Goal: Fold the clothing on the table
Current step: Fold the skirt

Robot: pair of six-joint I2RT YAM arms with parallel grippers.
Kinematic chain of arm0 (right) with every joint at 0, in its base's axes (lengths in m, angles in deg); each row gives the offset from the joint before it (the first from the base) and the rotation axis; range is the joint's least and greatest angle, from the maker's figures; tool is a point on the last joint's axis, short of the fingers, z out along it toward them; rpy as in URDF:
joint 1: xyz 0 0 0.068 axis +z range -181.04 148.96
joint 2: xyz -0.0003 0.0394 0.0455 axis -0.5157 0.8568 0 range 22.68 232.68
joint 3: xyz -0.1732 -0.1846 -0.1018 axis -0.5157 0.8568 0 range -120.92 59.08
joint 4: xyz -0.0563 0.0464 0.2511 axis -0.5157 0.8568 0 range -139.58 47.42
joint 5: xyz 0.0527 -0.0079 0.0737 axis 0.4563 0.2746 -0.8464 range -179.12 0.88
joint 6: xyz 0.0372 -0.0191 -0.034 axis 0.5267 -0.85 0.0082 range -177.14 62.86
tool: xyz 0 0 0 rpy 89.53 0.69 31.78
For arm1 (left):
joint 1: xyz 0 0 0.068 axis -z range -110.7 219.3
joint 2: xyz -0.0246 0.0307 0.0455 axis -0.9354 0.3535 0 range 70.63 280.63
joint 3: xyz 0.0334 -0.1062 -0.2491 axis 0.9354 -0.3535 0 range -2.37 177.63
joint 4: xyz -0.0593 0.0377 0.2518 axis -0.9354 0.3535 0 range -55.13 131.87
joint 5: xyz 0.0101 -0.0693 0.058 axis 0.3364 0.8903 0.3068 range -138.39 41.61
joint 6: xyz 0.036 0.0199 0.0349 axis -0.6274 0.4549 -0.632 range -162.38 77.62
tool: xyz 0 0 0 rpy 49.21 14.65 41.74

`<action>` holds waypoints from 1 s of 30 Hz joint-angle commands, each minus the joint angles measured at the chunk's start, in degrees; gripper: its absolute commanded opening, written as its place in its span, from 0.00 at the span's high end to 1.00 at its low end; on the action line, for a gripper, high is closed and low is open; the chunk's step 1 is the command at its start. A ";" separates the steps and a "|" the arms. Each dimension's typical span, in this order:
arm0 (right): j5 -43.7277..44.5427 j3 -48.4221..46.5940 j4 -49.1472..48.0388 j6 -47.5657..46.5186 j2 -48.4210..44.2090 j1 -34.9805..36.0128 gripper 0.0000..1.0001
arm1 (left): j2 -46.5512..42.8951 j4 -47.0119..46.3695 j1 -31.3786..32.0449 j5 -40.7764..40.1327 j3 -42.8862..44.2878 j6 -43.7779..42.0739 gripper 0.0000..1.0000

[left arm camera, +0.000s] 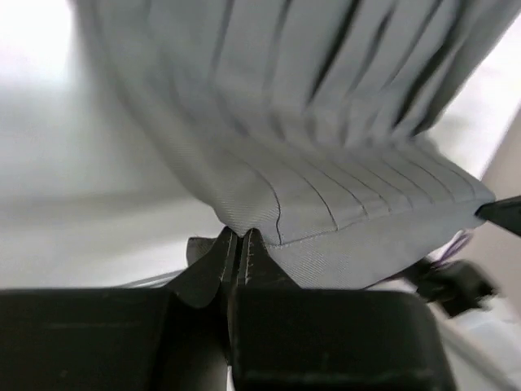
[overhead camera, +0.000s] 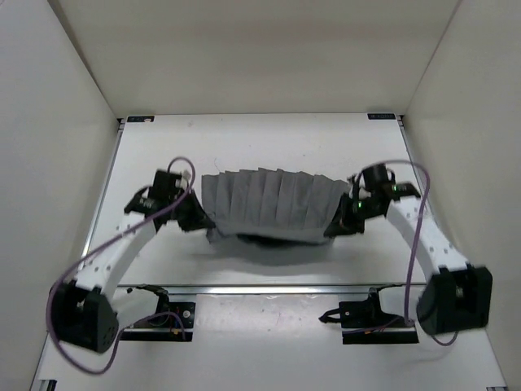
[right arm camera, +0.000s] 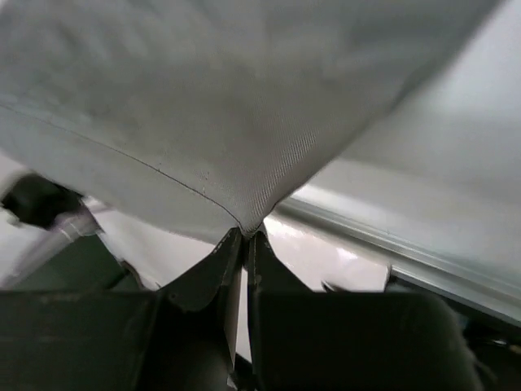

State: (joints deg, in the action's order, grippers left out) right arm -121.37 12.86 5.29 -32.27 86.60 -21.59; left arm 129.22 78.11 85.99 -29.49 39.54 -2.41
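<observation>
The grey clothing (overhead camera: 273, 204) hangs stretched between my two grippers above the white table (overhead camera: 244, 142), its surface falling in vertical pleats. My left gripper (overhead camera: 205, 225) is shut on the garment's left corner, and in the left wrist view that gripper (left arm camera: 237, 238) pinches the hemmed clothing (left arm camera: 326, 163) at its tip. My right gripper (overhead camera: 334, 226) is shut on the right corner. The right wrist view shows that gripper (right arm camera: 245, 235) nipping the point of the clothing (right arm camera: 228, 106). A dark shadow lies under the sagging lower edge.
A metal rail (overhead camera: 269, 288) runs along the near edge of the table, with both arm bases on the near side of it. White walls close in the left, right and far sides. Purple cables loop from each arm.
</observation>
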 commanded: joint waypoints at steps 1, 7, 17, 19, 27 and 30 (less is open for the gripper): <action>1.66 -18.75 -2.04 -3.85 13.80 -4.52 1.00 | 13.16 -3.95 -4.63 0.35 16.38 -3.04 0.93; 5.95 -49.53 2.23 -5.08 42.29 -9.28 0.76 | 44.10 -4.92 -10.44 7.52 42.19 -2.36 0.51; 9.76 -27.11 -13.97 -1.58 31.64 -13.04 0.49 | 37.15 -17.84 -12.56 9.52 24.02 1.26 0.40; 9.05 -19.30 -18.55 -0.43 29.86 -15.24 0.49 | 32.92 -16.62 -11.15 3.89 19.11 -0.15 0.37; 11.49 -9.60 -27.52 4.75 32.49 -17.37 0.48 | 31.23 -21.62 -6.06 -10.52 9.94 4.24 0.36; 11.51 -10.03 -29.47 6.34 35.83 -16.75 0.48 | 33.52 -21.45 -3.78 -15.20 11.70 4.59 0.35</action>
State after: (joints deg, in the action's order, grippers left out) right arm -111.27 3.16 -17.83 -28.41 120.35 -39.14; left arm 162.11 58.81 80.39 -37.21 50.21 1.02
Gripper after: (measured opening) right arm 0.520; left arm 0.649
